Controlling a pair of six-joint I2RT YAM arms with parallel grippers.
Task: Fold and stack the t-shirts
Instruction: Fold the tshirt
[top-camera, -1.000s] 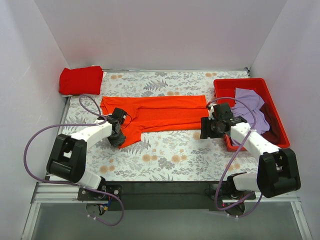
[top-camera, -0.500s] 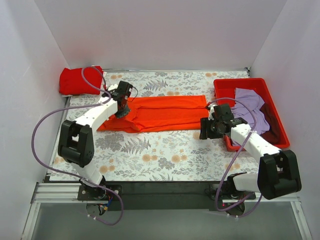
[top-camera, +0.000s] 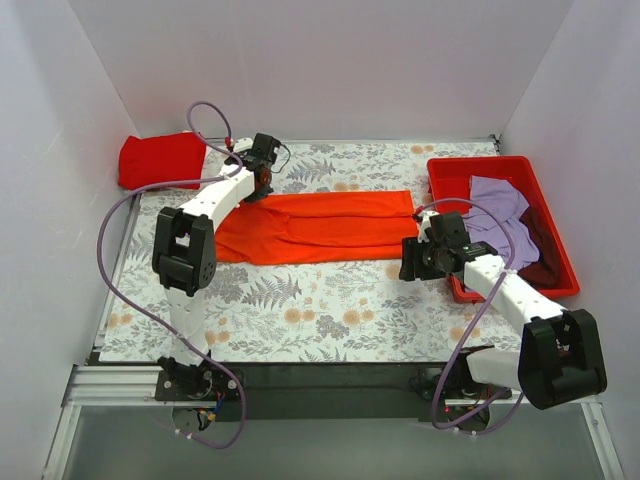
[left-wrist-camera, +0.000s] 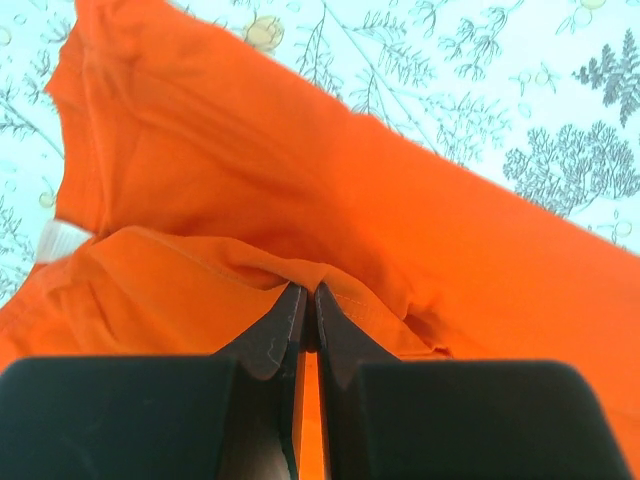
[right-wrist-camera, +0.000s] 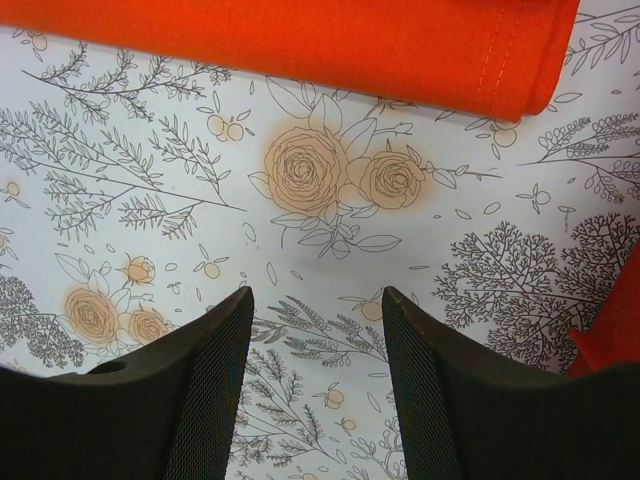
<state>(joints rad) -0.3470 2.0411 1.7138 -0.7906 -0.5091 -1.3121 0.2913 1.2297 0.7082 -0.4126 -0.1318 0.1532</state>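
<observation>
The fingers (left-wrist-camera: 262, 340) of my left gripper (left-wrist-camera: 306, 296) were pressed together on a ridge of the orange t-shirt (top-camera: 320, 226) near its far left corner. My right gripper (right-wrist-camera: 315, 300) hung part open, holding nothing, over the table (top-camera: 330, 300) just beside the shirt's right end. The shirt lay as a long band across the table's middle. I judged it light and limp, so hems and corners looked the safest grips. A folded red t-shirt (top-camera: 160, 160) sat far left; a lavender t-shirt (top-camera: 497, 205) lay in the bin (top-camera: 478, 165).
</observation>
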